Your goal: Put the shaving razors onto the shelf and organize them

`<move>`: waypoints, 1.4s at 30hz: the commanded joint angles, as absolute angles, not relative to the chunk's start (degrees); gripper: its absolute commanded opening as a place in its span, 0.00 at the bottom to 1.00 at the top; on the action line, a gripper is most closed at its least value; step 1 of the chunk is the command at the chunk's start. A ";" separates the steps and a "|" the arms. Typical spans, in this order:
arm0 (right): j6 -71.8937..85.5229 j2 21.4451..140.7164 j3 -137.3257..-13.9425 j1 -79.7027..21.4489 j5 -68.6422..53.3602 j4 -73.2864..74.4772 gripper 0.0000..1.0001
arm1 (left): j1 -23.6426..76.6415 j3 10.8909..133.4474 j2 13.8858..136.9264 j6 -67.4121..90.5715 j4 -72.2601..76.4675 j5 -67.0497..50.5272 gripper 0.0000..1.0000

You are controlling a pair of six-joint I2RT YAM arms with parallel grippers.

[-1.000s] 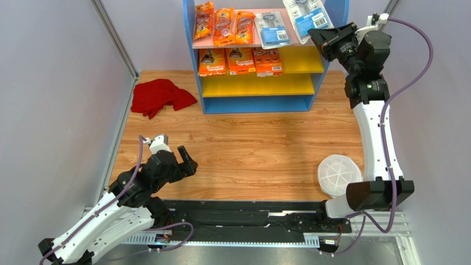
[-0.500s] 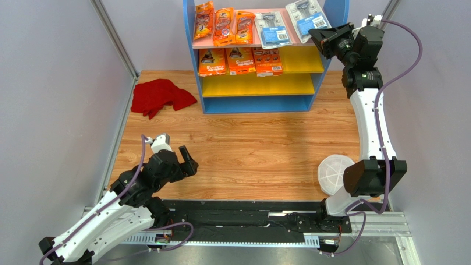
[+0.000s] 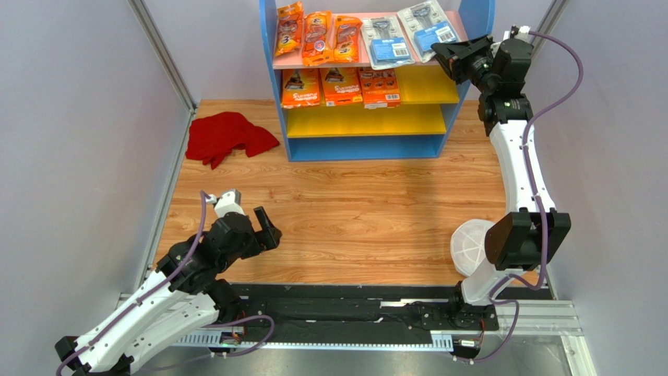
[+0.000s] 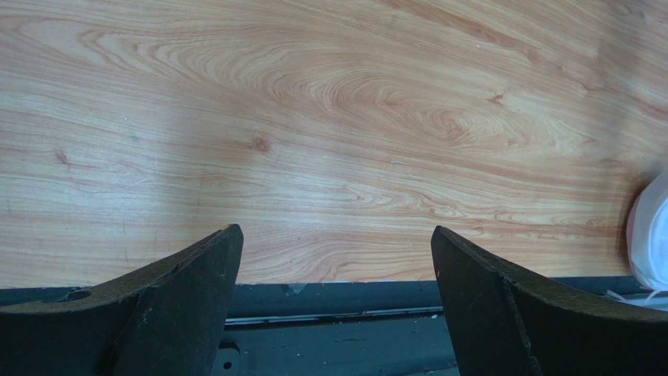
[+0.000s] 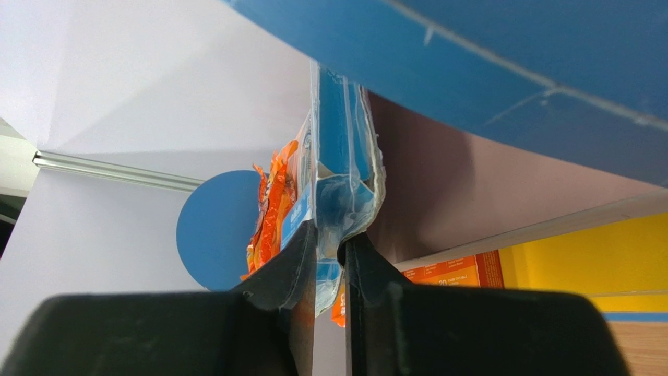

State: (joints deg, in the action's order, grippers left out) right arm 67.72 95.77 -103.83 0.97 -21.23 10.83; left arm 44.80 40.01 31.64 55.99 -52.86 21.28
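The shelf (image 3: 359, 149) stands at the back centre. Three narrow orange razor bags (image 3: 317, 35) and a grey-blue blister card (image 3: 388, 43) lie on its pink top board. Three orange razor boxes (image 3: 341, 86) sit on the upper yellow board. My right gripper (image 3: 445, 53) is shut on a second grey-blue blister card (image 3: 427, 30) and holds it over the right end of the pink board; in the right wrist view this card (image 5: 341, 180) stands edge-on between the fingers (image 5: 294, 270). My left gripper (image 3: 265, 227) is open and empty, low over the near left of the table.
A red cloth (image 3: 227, 137) lies left of the shelf. A round white lidded dish (image 3: 477, 249) sits at the near right beside the right arm's base; its edge shows in the left wrist view (image 4: 651, 235). A black rail (image 3: 353, 301) runs along the table's front edge.
My right gripper has carried the blister card further left and back, over the right end of the pink top board. The left arm has not moved.
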 commanded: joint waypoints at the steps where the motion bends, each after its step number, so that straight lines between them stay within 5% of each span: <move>1: 67.68 94.92 -102.40 0.26 -23.47 6.51 0.19 | 44.74 39.55 31.73 55.20 -51.15 20.65 0.99; 9: 67.24 93.25 -98.79 0.26 -23.99 5.10 0.34 | 44.74 39.20 31.46 55.20 -50.98 20.30 0.98; 15: 66.80 90.19 -95.90 -1.32 -23.12 5.54 0.60 | 44.74 39.29 31.03 55.20 -51.24 20.30 0.98; 21: 64.78 88.07 -95.45 -1.23 -22.85 9.48 0.75 | 44.74 39.20 30.67 55.11 -51.15 20.04 0.98; 42: 58.81 79.56 -87.21 -1.32 -24.52 13.53 0.90 | 44.74 40.87 29.44 50.81 -50.89 18.63 0.99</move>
State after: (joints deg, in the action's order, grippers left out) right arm 62.59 85.54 -91.77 -1.30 -22.65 12.71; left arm 44.80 39.05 30.02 54.89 -52.45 19.53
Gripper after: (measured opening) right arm 0.885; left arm 0.990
